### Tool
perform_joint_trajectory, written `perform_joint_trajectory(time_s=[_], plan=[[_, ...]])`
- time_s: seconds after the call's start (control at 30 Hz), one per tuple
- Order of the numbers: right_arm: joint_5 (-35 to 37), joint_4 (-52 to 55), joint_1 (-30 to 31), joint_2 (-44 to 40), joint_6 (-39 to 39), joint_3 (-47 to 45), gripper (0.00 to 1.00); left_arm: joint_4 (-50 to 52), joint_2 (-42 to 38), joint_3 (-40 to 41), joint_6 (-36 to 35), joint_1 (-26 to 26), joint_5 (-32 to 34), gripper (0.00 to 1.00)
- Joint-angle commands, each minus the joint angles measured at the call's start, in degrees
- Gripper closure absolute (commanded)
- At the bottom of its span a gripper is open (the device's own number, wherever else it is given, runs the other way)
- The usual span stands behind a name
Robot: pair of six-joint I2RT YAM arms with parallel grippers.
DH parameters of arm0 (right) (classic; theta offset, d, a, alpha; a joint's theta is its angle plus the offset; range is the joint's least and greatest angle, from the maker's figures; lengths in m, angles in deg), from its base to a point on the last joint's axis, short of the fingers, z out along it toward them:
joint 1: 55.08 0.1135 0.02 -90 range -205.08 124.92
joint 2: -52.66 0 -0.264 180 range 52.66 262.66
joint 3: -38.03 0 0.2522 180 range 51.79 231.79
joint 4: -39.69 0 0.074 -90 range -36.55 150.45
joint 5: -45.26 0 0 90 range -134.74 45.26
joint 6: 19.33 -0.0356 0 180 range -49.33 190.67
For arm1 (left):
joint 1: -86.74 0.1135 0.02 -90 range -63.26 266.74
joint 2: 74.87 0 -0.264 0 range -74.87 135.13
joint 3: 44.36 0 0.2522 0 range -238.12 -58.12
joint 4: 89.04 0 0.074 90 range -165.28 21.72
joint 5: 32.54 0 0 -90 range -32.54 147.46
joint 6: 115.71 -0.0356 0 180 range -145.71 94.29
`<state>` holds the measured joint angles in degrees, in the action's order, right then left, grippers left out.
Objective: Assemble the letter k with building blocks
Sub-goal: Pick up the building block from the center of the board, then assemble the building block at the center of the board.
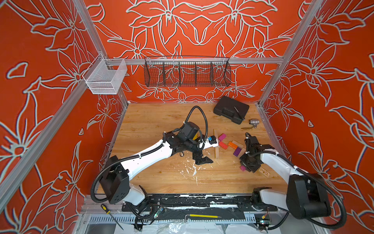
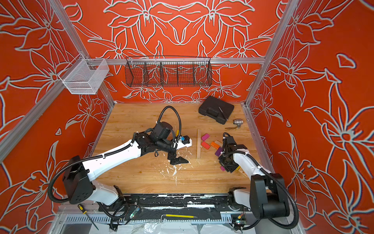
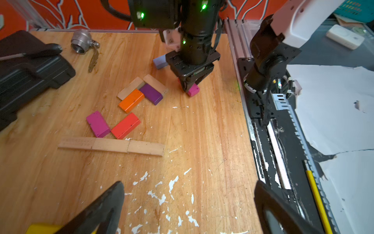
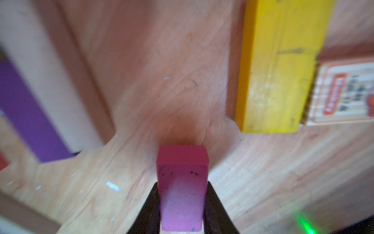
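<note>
Right gripper (image 4: 182, 204) is clamped on a magenta block (image 4: 182, 178); left gripper (image 3: 189, 184) is spread wide, nothing held.

The magenta block is pinched by its long sides low over the table (image 3: 202, 141), on the robot's right, on the near side of the loose cluster (contact with the table cannot be told). A yellow block (image 4: 273, 66) and a printed block (image 4: 344, 91) are seen just beside it, at right angles. A row of three plain wood blocks (image 3: 111, 144) is laid end to end mid-table, with a second magenta block (image 3: 98, 124) and a red block (image 3: 125, 125) meeting at a corner against it. An orange block (image 3: 131, 100) and a purple block (image 3: 151, 93) are bunched with two more plain ones farther out. A light blue block (image 3: 159, 61) is partly hidden behind the right gripper. The left gripper is held above bare table, well apart from the row.
</note>
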<state>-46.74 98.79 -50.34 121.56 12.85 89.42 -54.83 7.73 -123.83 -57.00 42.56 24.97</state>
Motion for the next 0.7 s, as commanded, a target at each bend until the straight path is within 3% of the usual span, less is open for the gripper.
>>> perform_joint_trajectory(time_s=[0.0,0.1,0.37,0.67], plan=[[0.50,2.43,3.41,-3.91,1.79,5.58,0.83,-4.72,-5.27,1.61,4.54,-0.39,8.16,0.03],[0.12,2.57,9.81,-1.89,0.91,11.43,0.83,-5.11,-8.02,1.77,13.09,0.20,13.63,0.03],[1.03,-3.52,29.63,15.10,-4.30,26.96,0.83,-0.33,-18.73,7.51,40.94,0.59,30.72,0.03],[1.67,-6.79,40.14,36.60,-7.12,42.03,0.82,14.26,-32.25,14.97,59.32,0.68,45.01,0.03]])
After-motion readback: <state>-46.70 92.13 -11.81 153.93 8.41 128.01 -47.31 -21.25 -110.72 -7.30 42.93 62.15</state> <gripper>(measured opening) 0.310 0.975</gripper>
